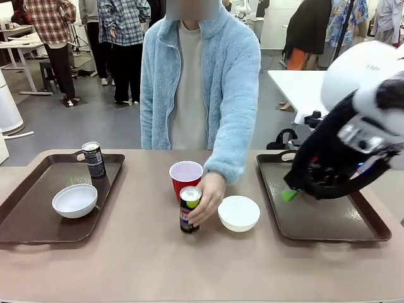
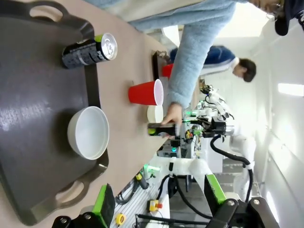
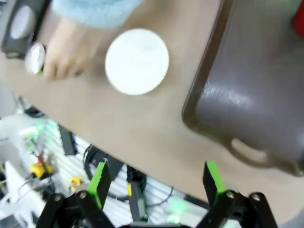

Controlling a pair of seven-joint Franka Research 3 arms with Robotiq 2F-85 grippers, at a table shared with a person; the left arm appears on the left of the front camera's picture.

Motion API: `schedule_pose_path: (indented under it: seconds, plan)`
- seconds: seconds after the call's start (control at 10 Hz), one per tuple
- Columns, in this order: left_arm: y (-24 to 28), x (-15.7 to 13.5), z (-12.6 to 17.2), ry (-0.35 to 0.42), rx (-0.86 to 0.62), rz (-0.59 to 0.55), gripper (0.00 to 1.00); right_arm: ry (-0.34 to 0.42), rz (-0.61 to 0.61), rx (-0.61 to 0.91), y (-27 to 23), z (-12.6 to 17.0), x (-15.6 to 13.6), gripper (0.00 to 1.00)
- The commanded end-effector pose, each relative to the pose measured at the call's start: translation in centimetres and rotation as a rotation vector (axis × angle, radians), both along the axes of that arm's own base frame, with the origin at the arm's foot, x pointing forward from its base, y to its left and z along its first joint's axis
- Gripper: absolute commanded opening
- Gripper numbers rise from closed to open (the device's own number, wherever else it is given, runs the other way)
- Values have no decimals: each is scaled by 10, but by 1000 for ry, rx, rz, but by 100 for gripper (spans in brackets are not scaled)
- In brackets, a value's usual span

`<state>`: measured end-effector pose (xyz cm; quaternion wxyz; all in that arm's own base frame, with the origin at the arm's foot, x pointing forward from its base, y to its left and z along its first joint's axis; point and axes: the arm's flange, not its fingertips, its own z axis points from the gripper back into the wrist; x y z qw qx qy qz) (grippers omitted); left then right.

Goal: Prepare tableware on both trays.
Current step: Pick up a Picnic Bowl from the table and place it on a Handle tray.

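On the left tray [image 1: 25, 218] stand a dark can [image 1: 93, 159] and a white bowl [image 1: 74, 201]. The left wrist view looks down on this tray [image 2: 33, 95] with its can [image 2: 90, 51] and bowl [image 2: 88, 132]. My left gripper [image 2: 159, 209] is open and empty. In mid-table stands a red cup [image 1: 185, 177] beside a second white bowl [image 1: 238, 213]. The person's hand [image 1: 208, 197] holds a second can [image 1: 189, 209] upright on the table. My right gripper [image 1: 291, 193] hovers open over the near left part of the right tray [image 1: 328, 221]. The right wrist view has this gripper [image 3: 156, 183], bowl [image 3: 137, 61] and tray [image 3: 247, 90].
A red shape [image 2: 167, 70] sits by the right tray's far end, too small to name. The person in a light blue fleece stands at the far table edge. My right arm [image 1: 360, 120] looms over the right tray's back.
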<state>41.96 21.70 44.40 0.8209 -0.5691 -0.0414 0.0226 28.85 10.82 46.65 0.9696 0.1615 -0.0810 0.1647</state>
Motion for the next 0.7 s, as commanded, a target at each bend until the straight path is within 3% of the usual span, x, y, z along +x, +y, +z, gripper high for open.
schedule_pose_path:
  seconds: [0.0, 0.1, 0.2, 0.6]
  plan:
    - [1, -2, 2, -3, -7, -2, 100, 47, 19, 8, -43, -46, -68, 100]
    - [1, -2, 2, -3, -7, -2, 100, 62, 19, 11, -49, -45, -72, 100]
    - [1, -2, 2, -3, -7, -2, 100, 28, 4, 9, -12, 7, -11, 100]
    - [1, -2, 2, -3, -7, -2, 100, 28, 4, 9, -12, 7, -11, 100]
